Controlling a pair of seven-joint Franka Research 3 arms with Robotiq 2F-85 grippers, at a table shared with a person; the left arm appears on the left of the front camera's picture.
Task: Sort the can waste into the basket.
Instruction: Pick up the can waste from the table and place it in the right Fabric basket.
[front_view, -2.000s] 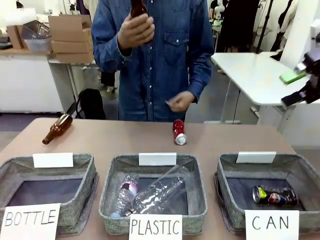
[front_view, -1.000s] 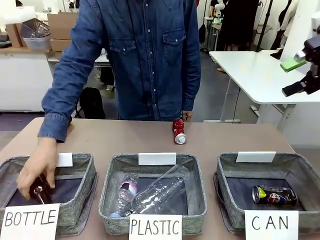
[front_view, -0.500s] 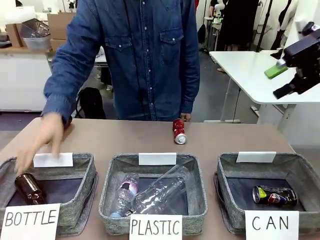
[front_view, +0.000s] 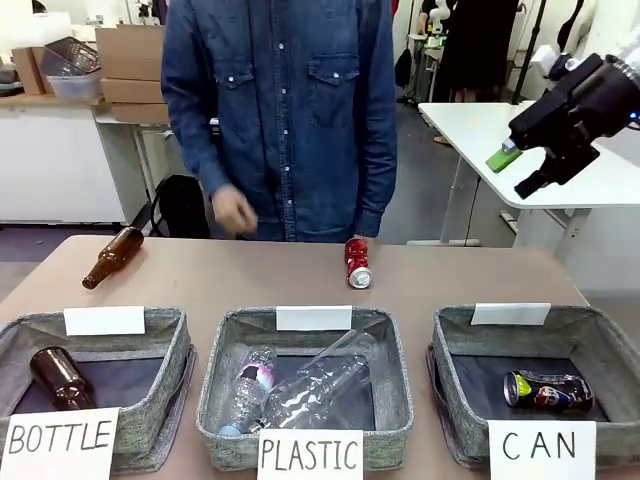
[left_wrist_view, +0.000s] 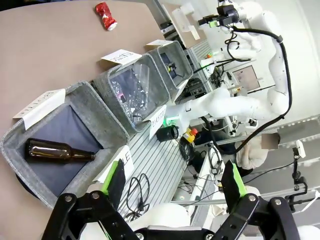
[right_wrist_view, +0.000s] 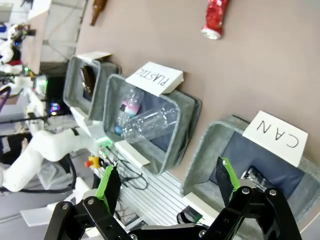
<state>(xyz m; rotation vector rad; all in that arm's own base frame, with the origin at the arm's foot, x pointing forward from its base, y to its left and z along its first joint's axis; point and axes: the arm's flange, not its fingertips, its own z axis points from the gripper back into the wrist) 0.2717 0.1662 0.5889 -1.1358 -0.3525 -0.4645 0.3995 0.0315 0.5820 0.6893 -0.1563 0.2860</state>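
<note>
The right end effector (front_view: 517, 172) has swung in from the desk's side, released and empty, jaws spread. The red can (front_view: 357, 263) has not moved; it lies on its side on the desk (front_view: 470, 275), well below the end effector and to its left, so a reach for it is probably starting. The black can (front_view: 547, 390) already lies in the CAN basket (front_view: 455, 335), below the end effector and nearer the robot. The person's hand (front_view: 233, 210), blurred, has pulled back after leaving a bottle (front_view: 60, 377) in the BOTTLE basket (front_view: 170, 335). The left end effector (left_wrist_view: 174, 170) hangs released, far from both cans. In the right wrist view the end effector's own finger partly hides the black can.
</note>
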